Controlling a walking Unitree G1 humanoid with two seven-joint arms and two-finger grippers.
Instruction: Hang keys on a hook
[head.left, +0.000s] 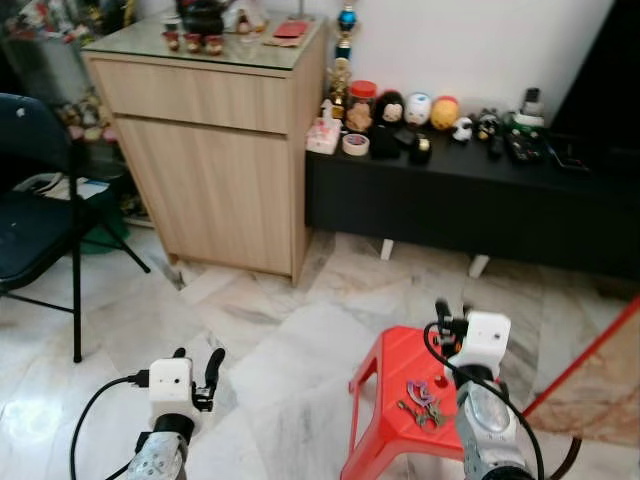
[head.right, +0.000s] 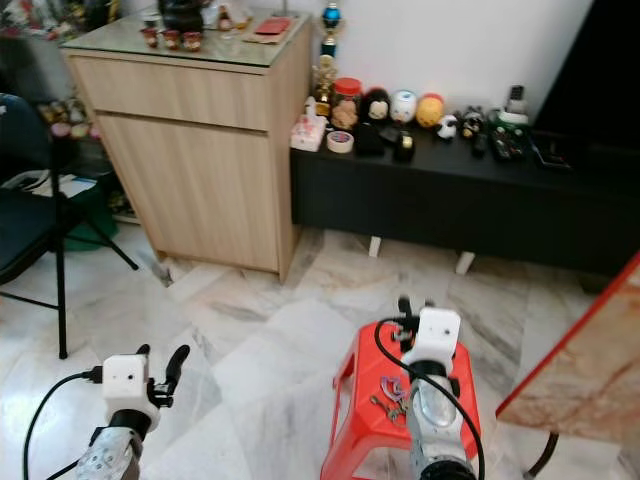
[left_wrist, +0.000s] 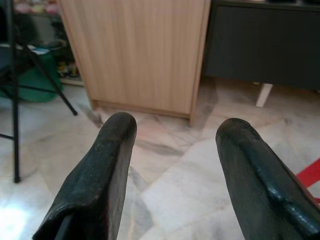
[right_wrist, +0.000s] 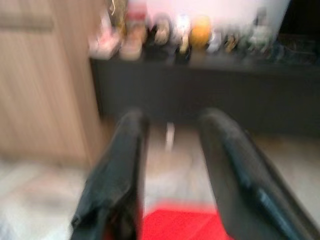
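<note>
No lettering or brand can be read on anything before us; the labels on the jars and toys are too small to make out. Our right gripper (head.left: 446, 322) hangs above the red plastic stool (head.left: 388, 372), its two black fingers parted with nothing between them, and the bunch of keys (head.left: 424, 399) lies on the stool's flat moulded seat just beside and beneath our right wrist, a tangle of metal with purple and reddish tags. Our left gripper (head.left: 198, 366) hovers over the glossy, grey-veined marble floor (head.left: 260, 330), well apart from the keys, its matte, rubbery-looking fingers (left_wrist: 106, 165) spread wide and empty. Ahead of both grippers stands a light wood-grain cabinet (head.left: 215, 160) with a glass top carrying small red cups and a dark teapot. Beside it, ahead of the right gripper, runs a low black bench (head.left: 470, 200) lined with rounded figurines, a red-lidded jar (head.left: 361, 101) and a roll of tape (head.left: 355, 143). A dark folding chair (head.left: 40, 220) with thin black metal legs stands beyond the left gripper. The right wrist view is blurred.
</note>
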